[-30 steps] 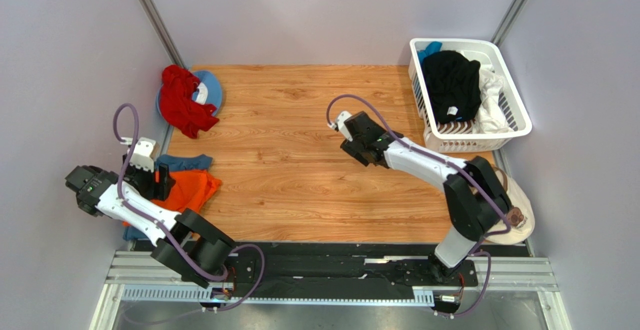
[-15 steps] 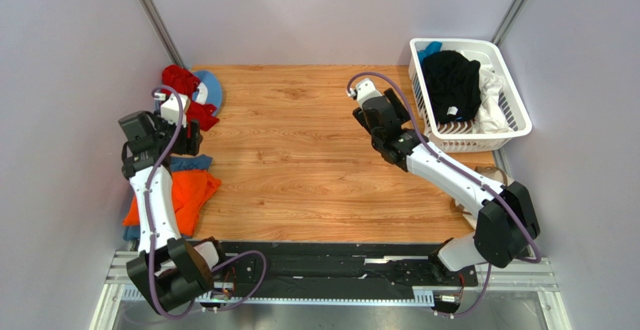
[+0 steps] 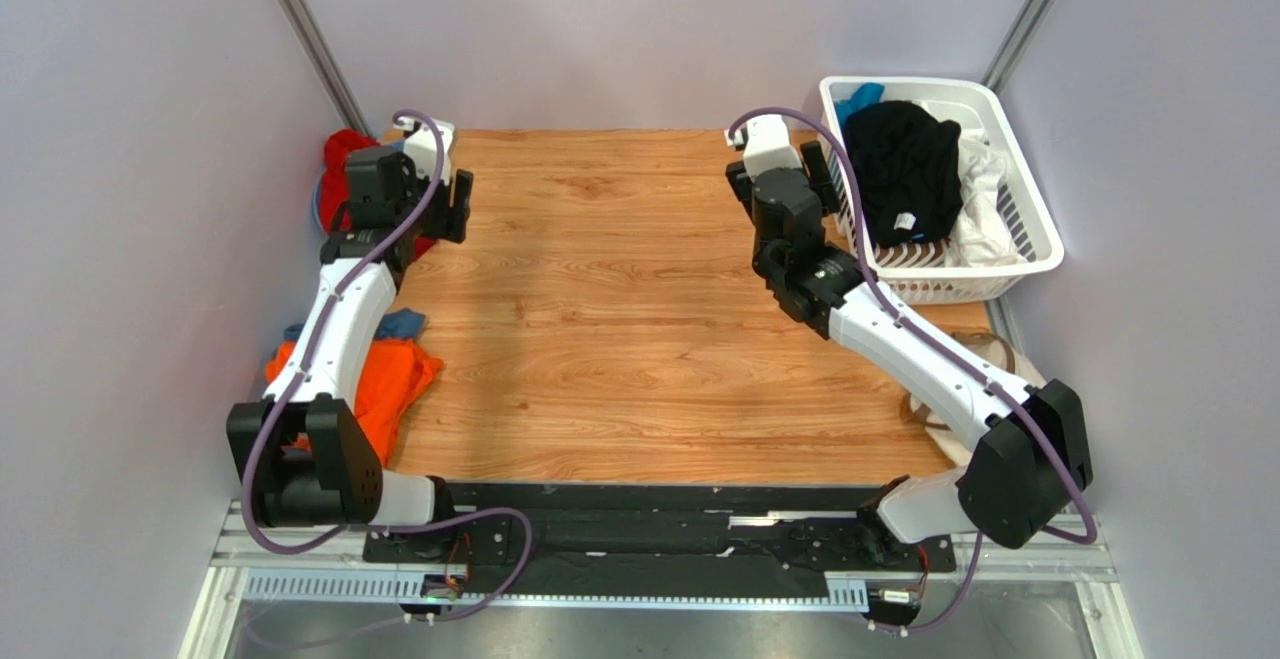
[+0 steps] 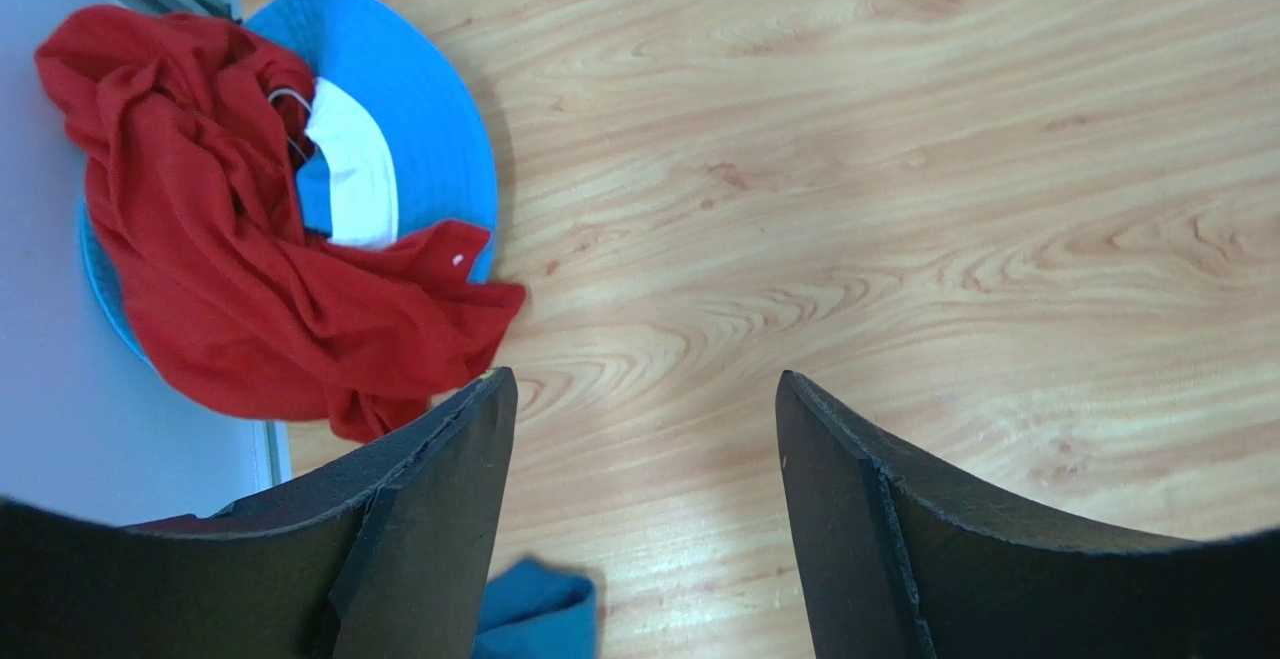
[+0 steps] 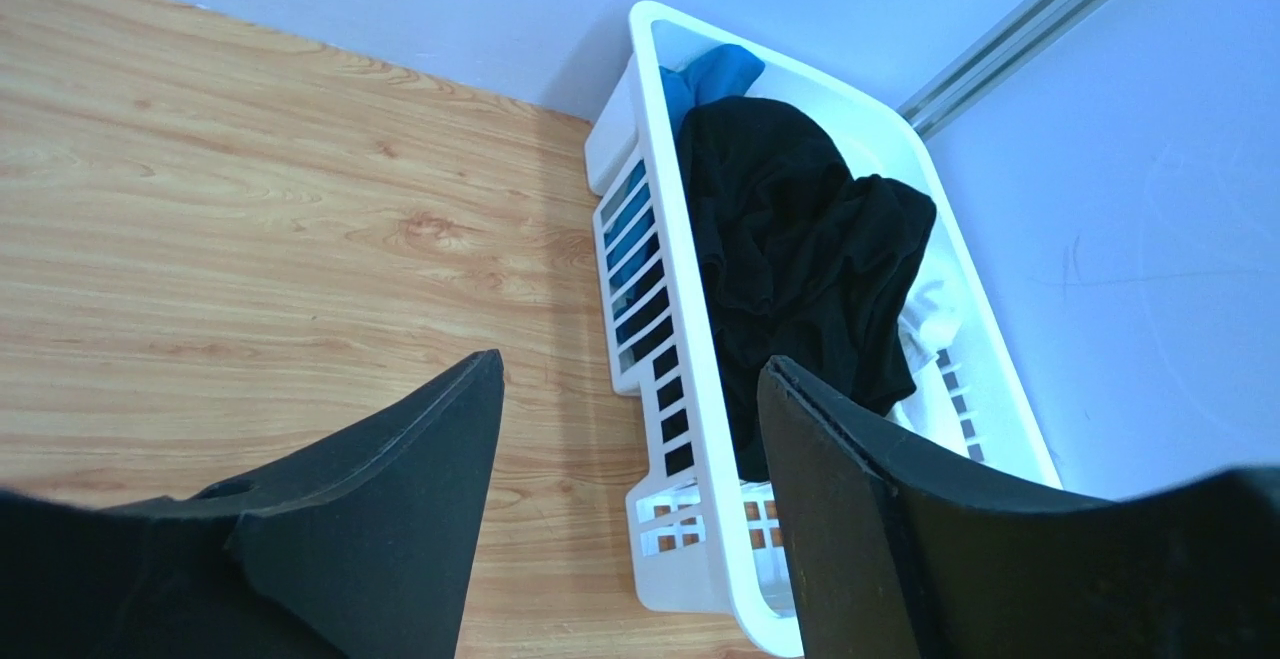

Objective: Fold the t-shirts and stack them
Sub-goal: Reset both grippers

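Both of my arms have swung outward in the past second, the left from the near left edge up to the far left corner, the right from mid-table to the basket. At far left, a crumpled red cloth garment (image 4: 226, 284) lies draped over a round bright-blue cloth hat with a white lining (image 4: 406, 104). The left gripper (image 4: 646, 389) hangs above the bare boards just beside them, jaws spread and holding nothing. Nearer me on the same edge, the bright orange t-shirt (image 3: 383, 389) lies flat on top of the dusty blue t-shirt (image 3: 398, 325), whose edge shows beyond it. The light wooden tabletop (image 3: 601, 314) separates the two arms. The right gripper (image 5: 631, 364) is poised beside the left wall of the white slotted plastic laundry basket (image 3: 1037, 239), released and empty. Inside the basket, a bunched black t-shirt (image 3: 902, 164) sits on top, with a white t-shirt (image 3: 984, 187) against the right wall and a scrap of blue cloth (image 3: 861, 94) at the far corner. A beige bag (image 3: 984, 352) peeks out behind the right arm.
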Controlling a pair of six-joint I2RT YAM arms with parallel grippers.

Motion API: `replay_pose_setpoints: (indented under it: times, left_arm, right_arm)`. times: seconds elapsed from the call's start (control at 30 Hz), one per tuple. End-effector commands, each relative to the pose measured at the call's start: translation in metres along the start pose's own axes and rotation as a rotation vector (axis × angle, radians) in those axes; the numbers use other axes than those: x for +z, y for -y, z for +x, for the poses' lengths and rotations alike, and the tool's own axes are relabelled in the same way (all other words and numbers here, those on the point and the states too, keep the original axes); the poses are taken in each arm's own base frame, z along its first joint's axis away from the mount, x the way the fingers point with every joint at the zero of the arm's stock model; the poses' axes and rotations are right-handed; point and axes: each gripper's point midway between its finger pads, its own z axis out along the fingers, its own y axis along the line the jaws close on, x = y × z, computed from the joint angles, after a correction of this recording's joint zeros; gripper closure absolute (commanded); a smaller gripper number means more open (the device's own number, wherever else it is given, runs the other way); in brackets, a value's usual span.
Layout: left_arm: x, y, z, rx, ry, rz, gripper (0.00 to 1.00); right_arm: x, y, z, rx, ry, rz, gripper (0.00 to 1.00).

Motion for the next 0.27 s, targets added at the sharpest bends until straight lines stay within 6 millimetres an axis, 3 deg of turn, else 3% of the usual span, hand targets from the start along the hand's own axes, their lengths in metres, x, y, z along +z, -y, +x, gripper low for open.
replay_pose_setpoints:
  times: [0.0,0.23]
  left_arm:
    - [0.0023,-0.0082,-0.0334,-0.042,0.077,-0.067,0.28]
    - [0.0067,-0.0056,-0.0311,-0.044,0.096,-0.072,0.28]
  right_arm:
    - [-0.0026,0.0222,-0.0282,0.130,0.060,0.075,0.32]
    - [0.0008,0.0229,-0.0226,0.150,0.051,0.071,0.32]
